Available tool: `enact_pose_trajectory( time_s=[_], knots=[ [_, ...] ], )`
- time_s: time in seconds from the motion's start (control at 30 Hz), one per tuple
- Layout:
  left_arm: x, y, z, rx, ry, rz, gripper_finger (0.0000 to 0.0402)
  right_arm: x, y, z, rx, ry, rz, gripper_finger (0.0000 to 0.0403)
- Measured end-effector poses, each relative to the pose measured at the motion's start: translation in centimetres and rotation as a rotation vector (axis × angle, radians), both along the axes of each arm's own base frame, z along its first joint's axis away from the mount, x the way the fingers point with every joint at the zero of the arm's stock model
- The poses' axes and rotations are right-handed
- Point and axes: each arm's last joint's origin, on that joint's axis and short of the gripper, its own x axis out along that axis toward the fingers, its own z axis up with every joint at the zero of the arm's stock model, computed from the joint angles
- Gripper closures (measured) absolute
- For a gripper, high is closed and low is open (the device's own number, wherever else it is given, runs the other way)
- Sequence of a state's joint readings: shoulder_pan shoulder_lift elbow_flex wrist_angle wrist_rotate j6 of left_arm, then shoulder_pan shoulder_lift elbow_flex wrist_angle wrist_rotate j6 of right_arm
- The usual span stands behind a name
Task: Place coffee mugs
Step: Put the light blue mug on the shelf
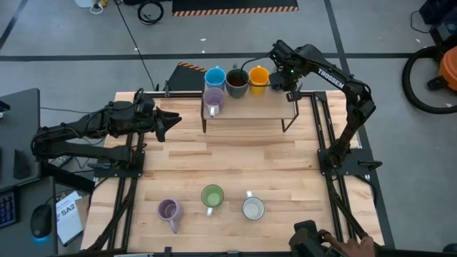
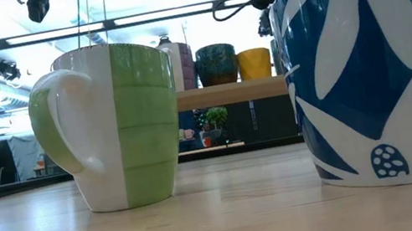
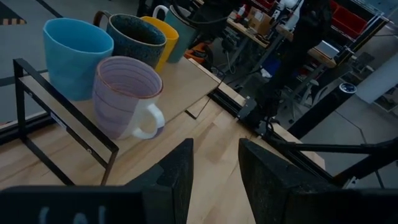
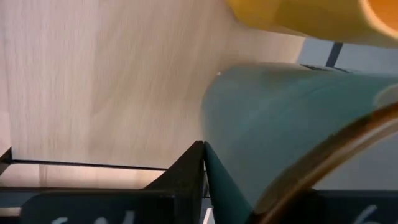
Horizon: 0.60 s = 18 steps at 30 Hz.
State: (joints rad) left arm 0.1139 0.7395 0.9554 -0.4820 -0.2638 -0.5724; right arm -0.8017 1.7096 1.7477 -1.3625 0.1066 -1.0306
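Note:
On the wooden shelf (image 1: 246,107) at the far edge stand a blue mug (image 1: 215,77), a dark speckled mug (image 1: 237,81) and an orange mug (image 1: 258,76), with a lilac mug (image 1: 213,101) in front of them. Right of the orange mug, my right gripper (image 1: 280,80) points down, shut on a teal mug with a white handle (image 3: 181,26); the teal mug's base shows beside the orange mug. On the near table stand another lilac mug (image 1: 168,210), a green mug (image 1: 212,195) and a white, blue-patterned mug (image 1: 253,208). My left gripper (image 3: 214,168) hangs open over the table's left. My right gripper comes at the teal mug from above, pointing down. One finger (image 4: 186,174) lies against the outside of the mug's wall (image 4: 249,137), close under the rim. The mug hides the other finger. The mug stands on the shelf.
The shelf stands on thin black legs (image 1: 205,123), with bare board in front of the back row, right of the lilac mug. The middle of the table (image 1: 235,160) is bare wood. A person's hand (image 1: 351,246) shows at the near right corner.

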Motion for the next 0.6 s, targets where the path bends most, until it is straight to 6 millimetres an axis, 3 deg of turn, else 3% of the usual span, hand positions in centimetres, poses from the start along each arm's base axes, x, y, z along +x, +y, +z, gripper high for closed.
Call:
enact_pose_trajectory(
  time_s=[0.33, 0.6],
  knots=[
    [0.0, 0.0, 0.0, 0.0, 0.0, 0.0, 0.0269, 0.06, 0.03, -0.04, 0.007, -0.011, -0.034, 0.0278],
    [0.0, 0.0, 0.0, -0.001, 0.0, 0.0, 0.0269, 0.74, 0.7, -0.04, -0.006, -0.006, -0.047, 0.0268]
  ],
)
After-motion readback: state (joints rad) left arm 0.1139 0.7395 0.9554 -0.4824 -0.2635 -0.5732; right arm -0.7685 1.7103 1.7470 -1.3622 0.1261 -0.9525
